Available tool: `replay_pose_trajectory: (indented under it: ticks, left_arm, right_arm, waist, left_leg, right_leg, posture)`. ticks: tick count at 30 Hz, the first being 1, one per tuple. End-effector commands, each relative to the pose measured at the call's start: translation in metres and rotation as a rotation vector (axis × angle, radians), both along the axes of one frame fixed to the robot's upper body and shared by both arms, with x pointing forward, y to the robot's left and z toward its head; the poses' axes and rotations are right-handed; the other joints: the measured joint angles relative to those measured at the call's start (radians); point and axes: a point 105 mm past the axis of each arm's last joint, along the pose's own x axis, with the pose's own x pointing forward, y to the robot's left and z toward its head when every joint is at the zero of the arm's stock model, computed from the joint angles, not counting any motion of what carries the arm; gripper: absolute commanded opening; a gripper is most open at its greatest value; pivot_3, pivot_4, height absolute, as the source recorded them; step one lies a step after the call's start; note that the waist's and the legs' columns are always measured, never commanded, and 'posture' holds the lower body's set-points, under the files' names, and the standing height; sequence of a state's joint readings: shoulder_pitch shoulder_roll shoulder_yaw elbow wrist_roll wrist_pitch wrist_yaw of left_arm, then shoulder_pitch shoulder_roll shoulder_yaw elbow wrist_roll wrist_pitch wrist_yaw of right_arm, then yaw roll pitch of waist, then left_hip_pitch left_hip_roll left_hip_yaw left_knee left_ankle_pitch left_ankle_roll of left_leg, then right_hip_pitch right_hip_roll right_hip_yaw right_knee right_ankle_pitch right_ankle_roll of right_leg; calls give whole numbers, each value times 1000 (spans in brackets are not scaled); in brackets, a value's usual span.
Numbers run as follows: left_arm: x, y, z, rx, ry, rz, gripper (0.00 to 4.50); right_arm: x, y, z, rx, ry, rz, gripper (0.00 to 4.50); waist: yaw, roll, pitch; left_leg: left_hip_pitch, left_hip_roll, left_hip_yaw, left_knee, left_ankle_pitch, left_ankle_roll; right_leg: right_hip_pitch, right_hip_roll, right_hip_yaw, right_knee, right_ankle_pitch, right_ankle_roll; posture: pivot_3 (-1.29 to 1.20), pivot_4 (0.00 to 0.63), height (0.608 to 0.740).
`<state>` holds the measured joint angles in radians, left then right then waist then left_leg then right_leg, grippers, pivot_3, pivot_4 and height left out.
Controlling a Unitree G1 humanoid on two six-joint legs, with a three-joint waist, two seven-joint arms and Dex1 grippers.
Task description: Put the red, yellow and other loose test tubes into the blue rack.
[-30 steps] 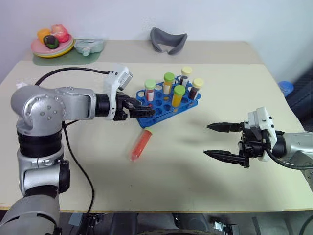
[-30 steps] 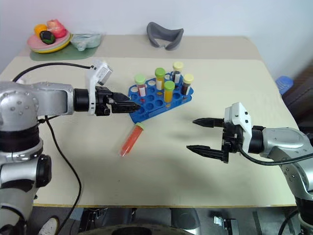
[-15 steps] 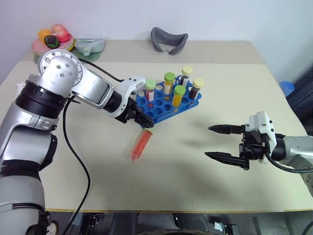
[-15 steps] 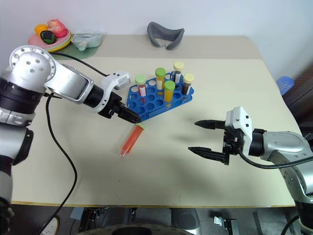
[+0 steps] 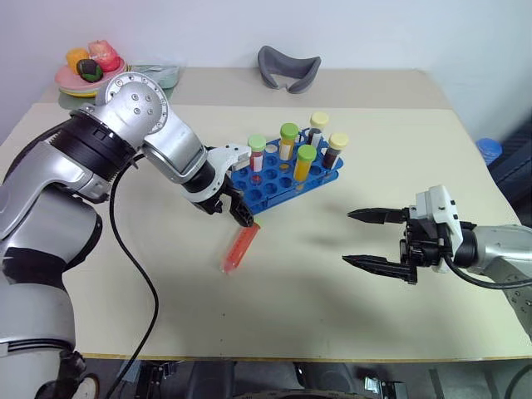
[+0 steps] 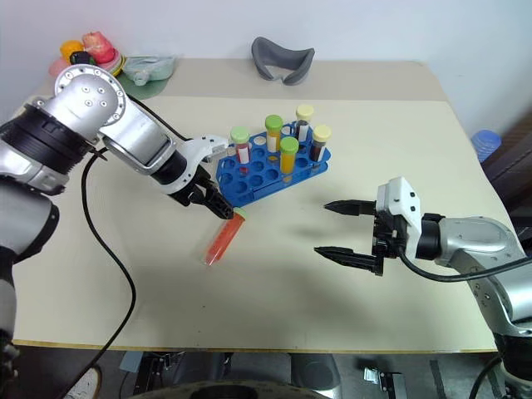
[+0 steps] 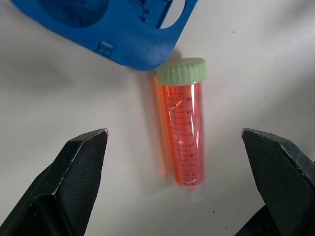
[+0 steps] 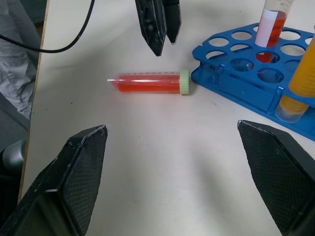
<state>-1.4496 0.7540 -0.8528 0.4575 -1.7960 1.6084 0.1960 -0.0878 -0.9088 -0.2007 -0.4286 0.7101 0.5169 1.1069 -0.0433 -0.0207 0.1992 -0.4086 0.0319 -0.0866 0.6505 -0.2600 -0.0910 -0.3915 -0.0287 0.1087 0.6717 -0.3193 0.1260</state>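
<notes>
The blue rack [image 7: 123, 29] is chopped off at the edge of the left wrist view, only one corner makes it in. Same deal in the right wrist view, where the rack runs out of frame and the yellow tube [image 8: 302, 78] loses its cap. Stuff on the plate [image 5: 79, 83] at the back of the tabletop [image 5: 332, 283] is too small to identify.

Background stuff we can spot: a gray curved headrest-looking thing [image 5: 288, 68] sitting at 12 o'clock on the beige table [image 5: 332, 299], a plate of toy fruit [image 5: 88, 70] at 10 o'clock with a pale green pouch [image 5: 158, 73] just beside it.
</notes>
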Motion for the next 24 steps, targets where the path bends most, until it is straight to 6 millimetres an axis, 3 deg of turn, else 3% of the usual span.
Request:
replay_pose_trajectory:
  ticks: [1, 17, 24]
  left_arm:
    - [-2, 0, -8, 40, -5, -18, 4448]
    - [9, 7, -47, 205, -119, -5, 4448]
    - [11, 7, -47, 168, -123, 30, 4448]
  right_arm:
    - [0, 4, 5, 8, -19, 29, 4307]
    - [-3, 8, 10, 10, -14, 44, 4307]
    - [-2, 9, 12, 8, -13, 47, 4307]
  waist:
    - [-1, 0, 0]
    - [1, 2, -1]
    - [1, 4, -3]
  left_leg:
    - [0, 0, 0, 0, 0, 0]
    - [1, 0, 0, 1, 0, 0]
    - [2, 0, 0, 3, 0, 0]
  right_leg:
    - [0, 0, 0, 0, 0, 0]
    - [1, 0, 0, 1, 0, 0]
    - [3, 0, 0, 2, 0, 0]
  posture:
    - [0, 150, 740]
    - [0, 150, 740]
    - [0, 150, 740]
